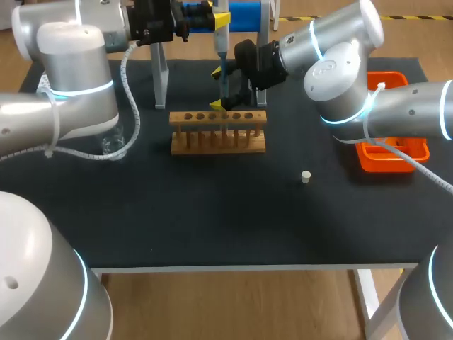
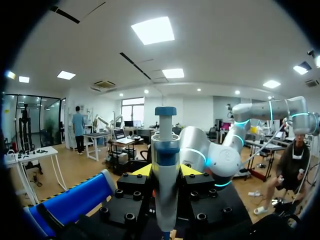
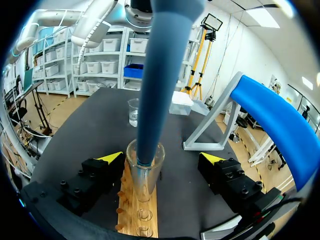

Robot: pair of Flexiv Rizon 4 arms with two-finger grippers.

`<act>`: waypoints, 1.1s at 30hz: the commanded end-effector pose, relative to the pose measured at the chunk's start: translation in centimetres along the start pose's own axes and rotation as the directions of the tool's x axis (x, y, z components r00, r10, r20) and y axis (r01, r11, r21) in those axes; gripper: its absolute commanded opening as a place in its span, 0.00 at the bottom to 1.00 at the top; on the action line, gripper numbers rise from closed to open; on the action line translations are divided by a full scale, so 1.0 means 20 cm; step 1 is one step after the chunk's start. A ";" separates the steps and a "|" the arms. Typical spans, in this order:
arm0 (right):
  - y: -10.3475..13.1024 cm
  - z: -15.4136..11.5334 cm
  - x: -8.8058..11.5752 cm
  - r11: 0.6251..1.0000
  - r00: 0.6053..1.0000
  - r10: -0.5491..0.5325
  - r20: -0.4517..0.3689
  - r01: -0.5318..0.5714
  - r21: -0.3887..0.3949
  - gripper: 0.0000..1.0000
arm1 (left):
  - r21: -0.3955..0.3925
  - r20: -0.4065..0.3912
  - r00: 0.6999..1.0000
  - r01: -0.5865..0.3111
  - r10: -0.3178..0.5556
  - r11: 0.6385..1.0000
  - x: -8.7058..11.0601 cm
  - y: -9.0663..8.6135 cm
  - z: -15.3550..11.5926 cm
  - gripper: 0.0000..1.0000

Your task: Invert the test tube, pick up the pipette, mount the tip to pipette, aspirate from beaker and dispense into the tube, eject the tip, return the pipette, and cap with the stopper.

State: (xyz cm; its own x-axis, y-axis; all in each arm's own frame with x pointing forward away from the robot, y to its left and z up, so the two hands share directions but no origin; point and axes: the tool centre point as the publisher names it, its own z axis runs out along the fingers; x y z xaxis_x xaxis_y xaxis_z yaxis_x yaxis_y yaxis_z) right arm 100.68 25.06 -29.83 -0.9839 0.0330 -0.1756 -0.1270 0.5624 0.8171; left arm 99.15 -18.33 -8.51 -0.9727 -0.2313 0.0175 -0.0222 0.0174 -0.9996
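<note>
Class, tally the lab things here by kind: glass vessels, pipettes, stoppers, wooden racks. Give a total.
Glass vessels: 2, test tube and beaker
Pipette: 1
Stopper: 1
Wooden rack: 1
Total: 5

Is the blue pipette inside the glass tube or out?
Inside. The blue end of the pipette goes past the rim of the tube, which stands upright in the wooden rack.

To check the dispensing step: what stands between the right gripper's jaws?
A clear glass test tube in the wooden rack, the blue pipette shaft entering it; see right wrist view.
</note>
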 end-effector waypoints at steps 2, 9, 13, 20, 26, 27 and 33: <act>0.00 0.00 0.00 1.000 1.000 0.000 -0.004 0.000 0.003 1.00 | -0.003 -0.006 1.000 0.002 -0.002 1.000 -0.01 0.00 0.01 0.00; 0.00 0.00 0.00 1.000 1.000 0.000 -0.004 0.000 0.003 1.00 | -0.010 -0.009 1.000 0.000 0.000 1.000 -0.01 0.00 0.01 0.00; 0.00 0.00 0.00 1.000 1.000 0.000 -0.004 0.000 0.003 1.00 | -0.011 -0.008 1.000 -0.002 0.002 1.000 0.00 0.00 0.01 0.00; 0.00 0.00 0.00 1.000 1.000 0.000 -0.004 0.000 0.003 1.00 | -0.011 -0.008 1.000 -0.002 0.002 1.000 0.00 0.00 0.01 0.00; 0.00 0.00 0.00 1.000 1.000 0.000 -0.004 0.000 0.003 1.00 | -0.011 -0.008 1.000 -0.002 0.002 1.000 0.00 0.00 0.01 0.00; 0.00 0.00 0.00 1.000 1.000 0.000 -0.004 0.000 0.003 1.00 | -0.011 -0.008 1.000 -0.002 0.002 1.000 0.00 0.00 0.01 0.00; -0.01 -0.03 0.00 1.000 1.000 -0.001 -0.001 0.001 -0.003 1.00 | -0.011 -0.008 1.000 -0.002 0.002 1.000 0.00 0.00 0.01 0.00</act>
State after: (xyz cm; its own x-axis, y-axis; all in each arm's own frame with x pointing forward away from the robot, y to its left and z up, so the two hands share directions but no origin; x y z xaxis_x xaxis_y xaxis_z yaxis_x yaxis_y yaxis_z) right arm 100.76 24.97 -29.79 -0.9837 0.0352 -0.1763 -0.1264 0.5619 0.8175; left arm 99.20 -18.49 -8.64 -0.9740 -0.2260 0.0155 -0.0222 0.0272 -0.9994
